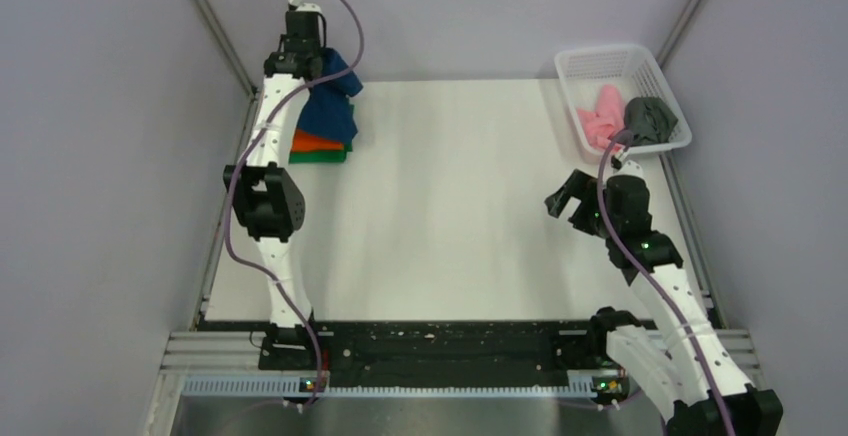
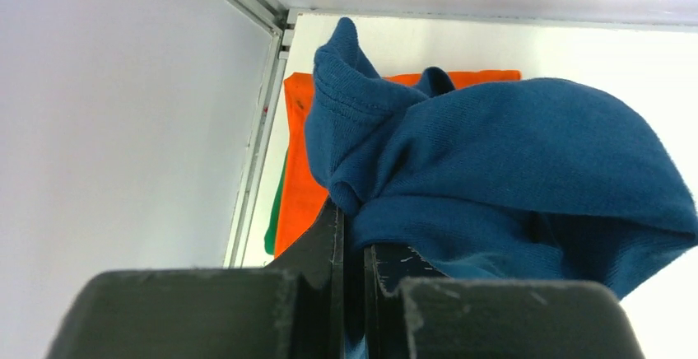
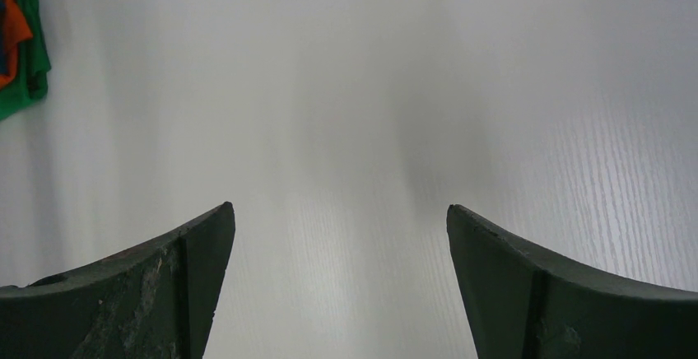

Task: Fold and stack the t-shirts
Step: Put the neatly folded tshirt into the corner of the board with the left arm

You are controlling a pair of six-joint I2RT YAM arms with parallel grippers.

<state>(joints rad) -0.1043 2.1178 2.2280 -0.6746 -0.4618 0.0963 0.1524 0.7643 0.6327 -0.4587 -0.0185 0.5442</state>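
Under the blue shirt [image 2: 510,170], orange shirt [image 2: 296,182] half-hidden

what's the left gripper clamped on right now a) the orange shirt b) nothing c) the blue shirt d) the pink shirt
c: in the left wrist view the left gripper is pinched shut on a fold of the blue shirt, with the orange shirt lying flat beneath it.

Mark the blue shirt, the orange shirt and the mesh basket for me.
blue shirt [image 2: 527,153]: left wrist view, middle of the bunched cloth.
orange shirt [image 2: 298,179]: left wrist view, flat part left of the blue cloth.
mesh basket [image 1: 600,56]: top external view, far wall.
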